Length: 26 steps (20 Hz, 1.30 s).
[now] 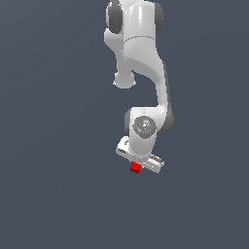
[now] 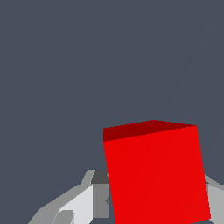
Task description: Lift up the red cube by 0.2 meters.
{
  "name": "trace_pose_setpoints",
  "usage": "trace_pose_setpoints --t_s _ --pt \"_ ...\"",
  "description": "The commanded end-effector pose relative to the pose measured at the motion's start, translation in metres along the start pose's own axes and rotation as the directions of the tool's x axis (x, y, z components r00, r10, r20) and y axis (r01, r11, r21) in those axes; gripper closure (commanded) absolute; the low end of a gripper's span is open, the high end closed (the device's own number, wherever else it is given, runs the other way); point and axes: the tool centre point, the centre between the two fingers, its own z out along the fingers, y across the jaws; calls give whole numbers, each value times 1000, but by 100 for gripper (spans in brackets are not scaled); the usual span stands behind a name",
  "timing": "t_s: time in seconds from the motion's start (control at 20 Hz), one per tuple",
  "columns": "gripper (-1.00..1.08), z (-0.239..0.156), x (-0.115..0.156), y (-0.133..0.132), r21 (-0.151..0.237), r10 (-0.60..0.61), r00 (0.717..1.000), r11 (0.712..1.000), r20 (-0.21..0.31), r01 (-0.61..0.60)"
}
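Tool (image 1: 141,163) sits lower centre of the exterior view, pointing down off the white Panda arm (image 1: 141,58), which runs in from the top edge. Red cube (image 1: 135,168) is right at the tool's lower edge, touching or tucked under it, a bit toward the exterior view's left of tool centre. Cube is far smaller than the tool is wide. Can't see the fingers here, so jaw gap isn't readable from this cam, and whether the cube is off the surface (image 1: 53,194) isn't readable either: no shadow, no contact line.

Wrist view: cube (image 2: 155,175) fills the lower right quadrant, very close to the lens, slightly rotated, darker side face visible. One light-grey finger (image 2: 81,203) shows at the bottom edge beside the cube's near side, and a sliver of the other (image 2: 216,197) at the far right edge. So fingers straddle the cube. They look pressed in on it, i.e. pinching the cube, but actual pad contact is hidden behind the cube faces. Treat as probable, not confirmed.

Step, my read: grasp made or nearly so, lift phase about to start or just under way. Next move needs a straight vertical pull w/ grip force held and no wrist rotation. Cube being slightly skewed in the jaws means slip or twist is the risk.

Surface/room: flat uniform slate-grey everywhere in both views, no edges, walls, texture or other objs visible.
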Motion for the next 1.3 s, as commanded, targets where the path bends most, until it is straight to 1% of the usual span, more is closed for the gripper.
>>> trace_pose_setpoints --t_s 0.0,0.25,0.65,0.85,1.05,1.25 --pt "108 -11 0 0 1 0 1000 1000 -2 0" --pt "108 -46 0 1 1 1 1000 1000 -2 -1" --pt "108 -130 -2 2 1 1 1000 1000 -2 -1" --pt "108 -165 -1 2 1 1 1000 1000 -2 -1" --pt "108 -190 0 2 1 1 1000 1000 -2 -1" --pt "108 -203 0 1 1 1 1000 1000 -2 -1"
